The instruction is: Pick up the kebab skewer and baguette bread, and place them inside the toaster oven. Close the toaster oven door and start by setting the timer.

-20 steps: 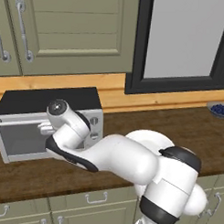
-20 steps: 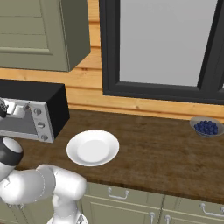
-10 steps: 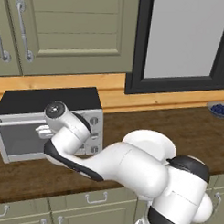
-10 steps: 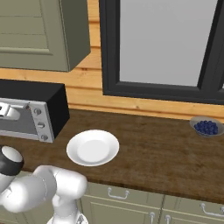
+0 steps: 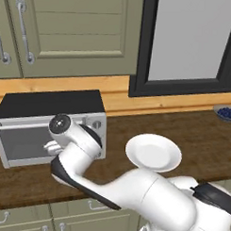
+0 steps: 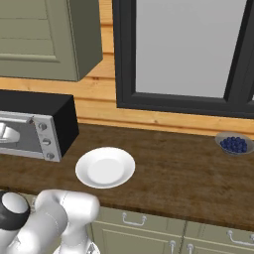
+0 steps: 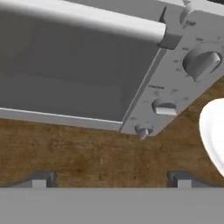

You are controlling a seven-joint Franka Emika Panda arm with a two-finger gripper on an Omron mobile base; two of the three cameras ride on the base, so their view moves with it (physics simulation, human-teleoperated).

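The toaster oven [image 5: 51,127] sits at the left end of the wooden counter [image 6: 168,163], its door [image 7: 74,83] shut, bar handle [image 7: 87,19] along the upper edge and three knobs [image 7: 201,61] stacked beside the glass. The gripper [image 7: 111,181] hovers just in front of the door — fingers [image 7: 41,179] spread wide, holding nothing. A bare white plate [image 6: 105,166] lies near the oven, a bowl of blueberries [image 6: 233,144] well apart.
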